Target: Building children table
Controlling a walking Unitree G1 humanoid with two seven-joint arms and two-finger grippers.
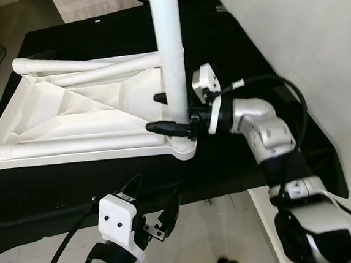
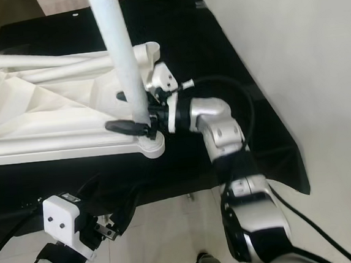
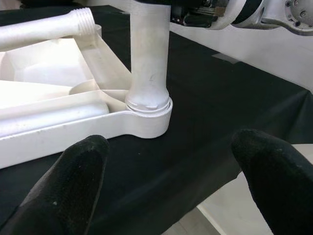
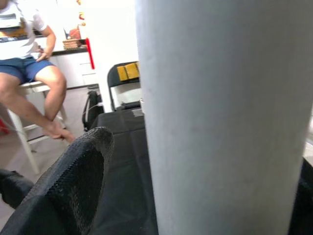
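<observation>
Nearest the robot, the left gripper (image 1: 158, 214) hangs off the near edge of the black-draped work table (image 1: 270, 86), its two black fingers (image 3: 73, 176) spread wide with nothing between them. From its wrist view it looks straight at the corner socket (image 3: 146, 117) of the upturned white tabletop (image 1: 69, 116), which lies underside-up on the cloth.

In that socket, the corner closest to the robot's right, stands the upright table leg (image 1: 170, 52). The right gripper (image 1: 169, 112) stands open around the leg low down, just above the socket, one finger on each side. The leg's collar sits flush on the socket rim, so it looks seated or nearly so. To finish this step well, the leg likely wants turning about its own axis while kept square to the tabletop; any tilt could cross the thread. The free left gripper could steady the tabletop's near rail against twisting.

Beyond the socket, two spare legs (image 1: 90, 66) rest inside the tabletop along its far side, one showing a threaded end (image 3: 84, 19), and another lies along the near rail. In the right wrist view, far past the table, a person (image 4: 29, 73) sits on a stool beside a dark folding chair (image 4: 124, 85); neither blocks the work.
</observation>
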